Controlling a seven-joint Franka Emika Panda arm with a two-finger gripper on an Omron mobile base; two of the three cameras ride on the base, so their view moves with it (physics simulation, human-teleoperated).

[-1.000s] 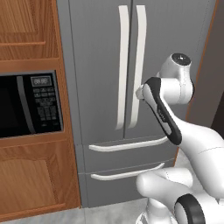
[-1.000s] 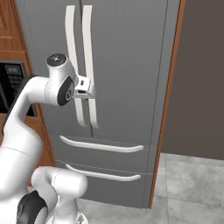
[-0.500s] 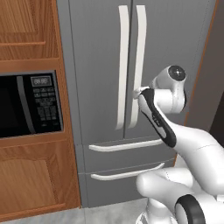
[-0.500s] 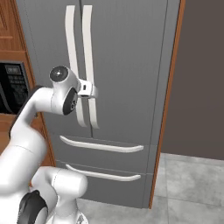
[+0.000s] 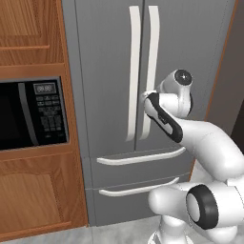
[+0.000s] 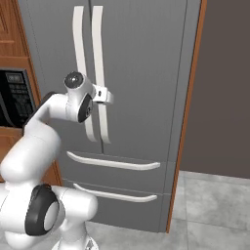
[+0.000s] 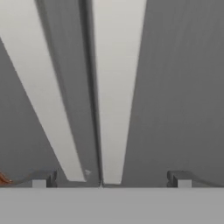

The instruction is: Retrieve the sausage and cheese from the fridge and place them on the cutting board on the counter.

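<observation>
Fridge [image 5: 105, 71]: doors shut, two white handles [image 7: 116, 87] side by side; gripper [image 7: 111, 183] close before them, fingers apart, empty

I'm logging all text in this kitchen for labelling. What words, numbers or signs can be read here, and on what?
None can be read.
Microwave display: light digits, too blurred to read.
Microwave keypad: small button marks, too small to read.
Fridge: no lettering or brand mark shows.
</observation>
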